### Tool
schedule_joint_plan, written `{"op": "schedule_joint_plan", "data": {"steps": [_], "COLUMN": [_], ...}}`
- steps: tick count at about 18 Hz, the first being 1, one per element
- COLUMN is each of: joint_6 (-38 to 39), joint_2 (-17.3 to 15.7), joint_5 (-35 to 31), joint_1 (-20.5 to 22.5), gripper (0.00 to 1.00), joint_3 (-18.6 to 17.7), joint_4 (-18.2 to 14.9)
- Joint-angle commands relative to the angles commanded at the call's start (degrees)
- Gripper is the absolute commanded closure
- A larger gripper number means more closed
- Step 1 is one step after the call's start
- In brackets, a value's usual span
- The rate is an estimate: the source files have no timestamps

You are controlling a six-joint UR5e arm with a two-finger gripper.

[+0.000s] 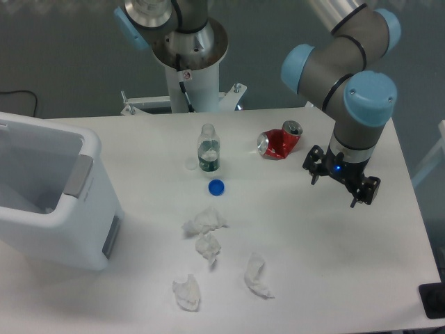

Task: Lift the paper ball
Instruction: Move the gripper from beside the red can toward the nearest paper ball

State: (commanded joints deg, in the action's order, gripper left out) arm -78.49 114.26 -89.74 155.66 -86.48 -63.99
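Hovering right of centre with jaws apart and empty, well away from the paper ball lying free, ungrasped, at lower centre of the counter.

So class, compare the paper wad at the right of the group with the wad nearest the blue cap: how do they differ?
The paper ball is elongated and narrow at its upper end; the flared wad is wider and spreads sideways. The paper ball lies apart towards the table's front; the flared wad sits just below the blue bottle cap. Both are white crumpled tissue.
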Motion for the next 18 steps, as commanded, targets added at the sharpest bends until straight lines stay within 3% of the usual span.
{"op": "schedule_joint_plan", "data": {"steps": [8, 14, 18], "joint_6": [4.65, 10.37, 10.81], "joint_2": [0.17, 0.17, 3.24], "joint_5": [1.93, 5.62, 10.36], "joint_1": [-1.14, -3.16, -6.23], "gripper": [0.00, 0.00, 0.00], "joint_3": [0.53, -1.93, -1.93], "joint_4": [0.79, 5.70, 8.70]}}
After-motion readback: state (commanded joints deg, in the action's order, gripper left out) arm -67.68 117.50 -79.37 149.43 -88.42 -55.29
